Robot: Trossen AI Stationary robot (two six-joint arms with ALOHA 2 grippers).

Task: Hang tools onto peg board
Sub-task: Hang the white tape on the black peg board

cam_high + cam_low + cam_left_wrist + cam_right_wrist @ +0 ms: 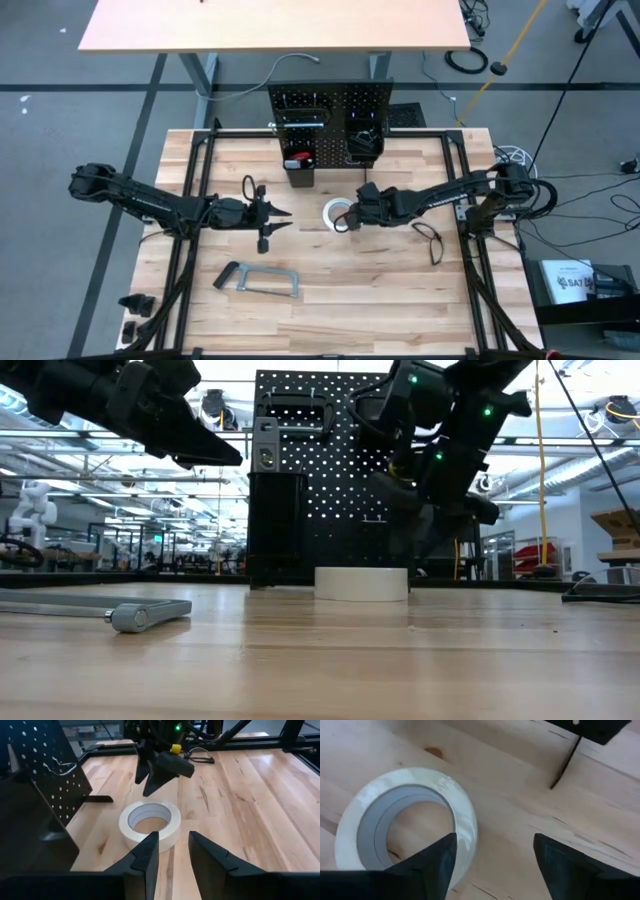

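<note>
White tape roll [337, 214] lies flat on the table [400, 290], at 6 o'clock from the peg board [330, 110]. The right hand [492, 862] hangs over it, spread wide, holding nothing. The left hand [172, 855] waits at 9 o'clock, partly spread, empty. Only the high and low views show the grey hacksaw.

A white tape roll [336, 214] is lying flat mid-table, just before the upright black perforated metal peg board [330, 122]. A grey metal hacksaw is lying flat nearer the front edge.
</note>
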